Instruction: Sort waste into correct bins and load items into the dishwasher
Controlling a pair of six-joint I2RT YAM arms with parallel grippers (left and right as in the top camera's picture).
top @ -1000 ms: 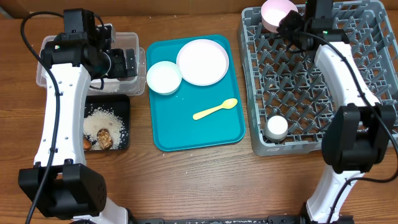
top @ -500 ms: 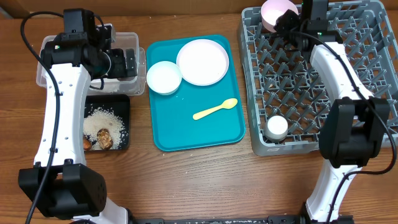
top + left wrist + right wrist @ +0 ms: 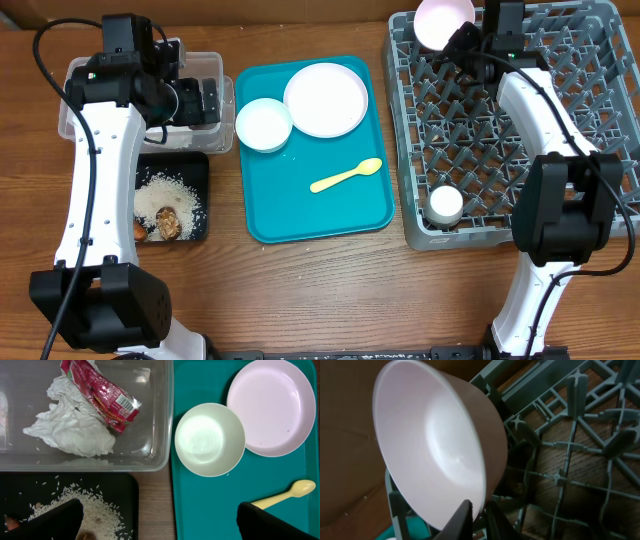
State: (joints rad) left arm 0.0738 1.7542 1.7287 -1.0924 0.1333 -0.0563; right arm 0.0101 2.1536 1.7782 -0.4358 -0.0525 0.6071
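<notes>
My right gripper (image 3: 464,38) is shut on the rim of a pale pink bowl (image 3: 443,21) and holds it tilted over the far left corner of the grey dish rack (image 3: 560,150). In the right wrist view the fingertips pinch the bowl (image 3: 435,445) at its lower rim, gripper (image 3: 479,510). My left gripper (image 3: 205,100) is open and empty above the clear tub (image 3: 72,80), gripper (image 3: 157,517). The tub (image 3: 100,465) holds crumpled paper (image 3: 75,435) and a red wrapper (image 3: 102,397). The black tray (image 3: 200,232) holds rice (image 3: 170,192), a brown lump (image 3: 168,224) and a carrot (image 3: 140,230).
A teal tray (image 3: 330,215) in the middle carries a round plate (image 3: 325,98), a white bowl (image 3: 263,124) and a yellow spoon (image 3: 346,176). A small white cup (image 3: 445,205) stands in the rack's near left corner.
The bowl in my right gripper has shifted slightly left and tipped, showing more of its inside from above. The left arm has not moved.
</notes>
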